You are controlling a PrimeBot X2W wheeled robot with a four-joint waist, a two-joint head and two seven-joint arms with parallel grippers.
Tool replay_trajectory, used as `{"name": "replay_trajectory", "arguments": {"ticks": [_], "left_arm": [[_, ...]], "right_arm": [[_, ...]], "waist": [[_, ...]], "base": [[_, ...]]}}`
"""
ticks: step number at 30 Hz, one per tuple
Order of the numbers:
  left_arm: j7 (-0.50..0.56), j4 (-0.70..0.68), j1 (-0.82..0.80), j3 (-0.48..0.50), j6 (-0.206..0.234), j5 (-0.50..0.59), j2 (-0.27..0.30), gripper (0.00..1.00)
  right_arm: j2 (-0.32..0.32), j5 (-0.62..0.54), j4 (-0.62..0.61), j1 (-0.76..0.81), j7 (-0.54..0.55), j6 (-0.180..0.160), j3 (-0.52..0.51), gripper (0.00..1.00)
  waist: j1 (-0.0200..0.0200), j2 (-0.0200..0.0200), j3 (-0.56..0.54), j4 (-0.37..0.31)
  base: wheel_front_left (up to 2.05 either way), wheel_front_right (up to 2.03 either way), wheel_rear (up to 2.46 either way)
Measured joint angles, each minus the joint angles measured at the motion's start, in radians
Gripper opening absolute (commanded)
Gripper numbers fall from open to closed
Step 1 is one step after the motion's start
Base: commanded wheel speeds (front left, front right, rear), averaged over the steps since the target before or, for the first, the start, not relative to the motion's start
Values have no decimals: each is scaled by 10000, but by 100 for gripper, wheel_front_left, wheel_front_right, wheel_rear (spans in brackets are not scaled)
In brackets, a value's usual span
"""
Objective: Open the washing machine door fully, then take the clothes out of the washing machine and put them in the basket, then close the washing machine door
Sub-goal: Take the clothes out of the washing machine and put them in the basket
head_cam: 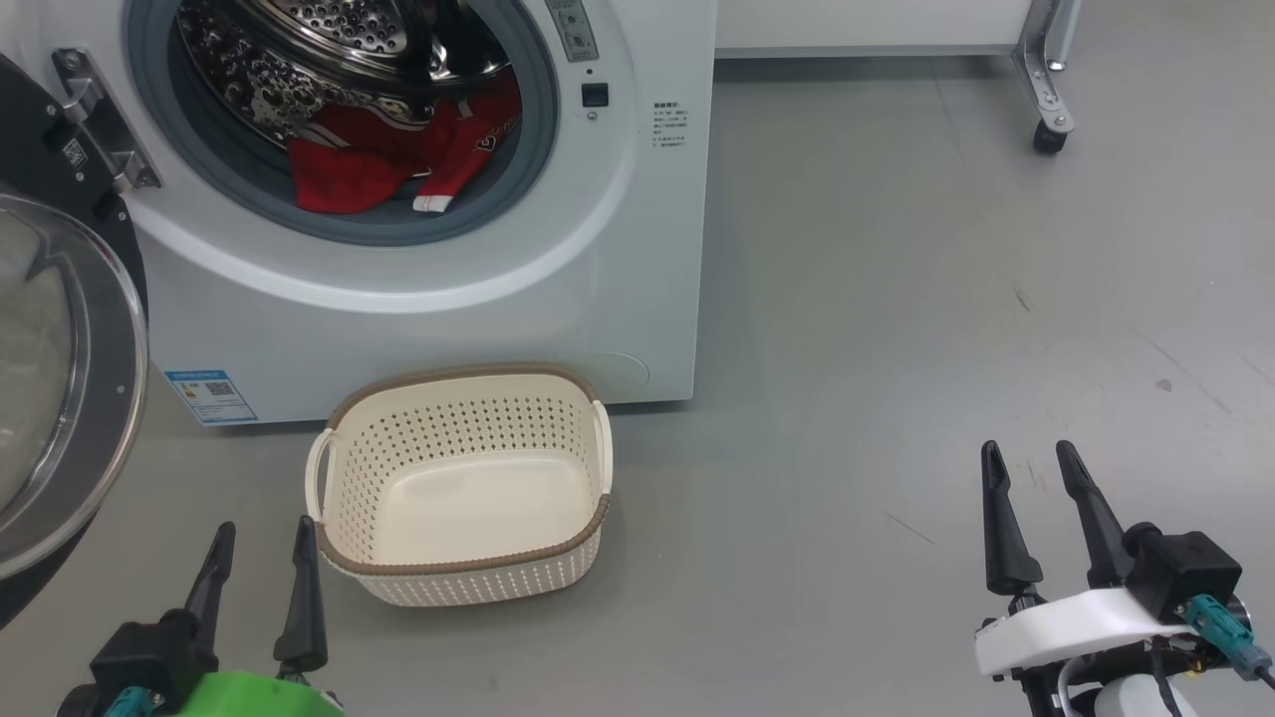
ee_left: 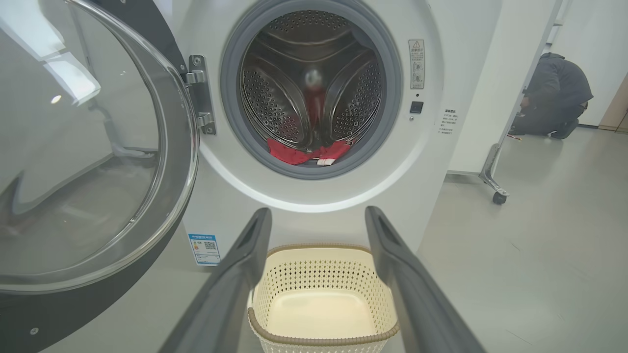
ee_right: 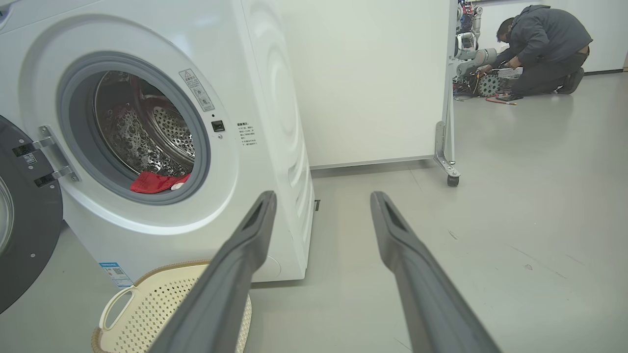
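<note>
Clothes [head_cam: 349, 169] in washing machine [head_cam: 418, 319], door [head_cam: 60, 398] open; basket [head_cam: 468, 588] just before it; my left gripper [head_cam: 265, 526] and right gripper [head_cam: 1028, 448] released, fingers toward machine.

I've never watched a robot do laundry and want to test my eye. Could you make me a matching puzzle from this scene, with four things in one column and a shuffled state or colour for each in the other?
Things:
1. washing machine door
2. clothes
3. basket
4. right gripper

States:
A. empty, cream-white with a brown rim
B. jaws apart, gripping nothing
C. red, lying in the drum
D. swung open to the side

Pairs: 1-D, 2-C, 3-A, 4-B
</note>
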Motion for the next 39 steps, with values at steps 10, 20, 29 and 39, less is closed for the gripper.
{"name": "replay_trajectory", "arguments": {"ticks": [10,20,29,39], "left_arm": [[0,-117,10,-180,-40,-278,25,100],[0,-171,22,-188,-40,-368,102,100],[2,-240,36,-190,-40,-370,155,100],[0,-355,41,-198,-40,-337,261,100]], "right_arm": [[40,-15,0,5,0,6,2,100],[82,-15,0,26,0,82,0,100],[96,-73,0,32,0,88,-6,100],[132,-73,0,33,0,90,-77,100]], "waist": [[0,0,44,-47],[0,0,78,-53],[0,0,119,-19],[0,0,205,36]], "base": [[23,-24,1],[67,-67,0],[107,-107,0],[125,-125,0]]}}
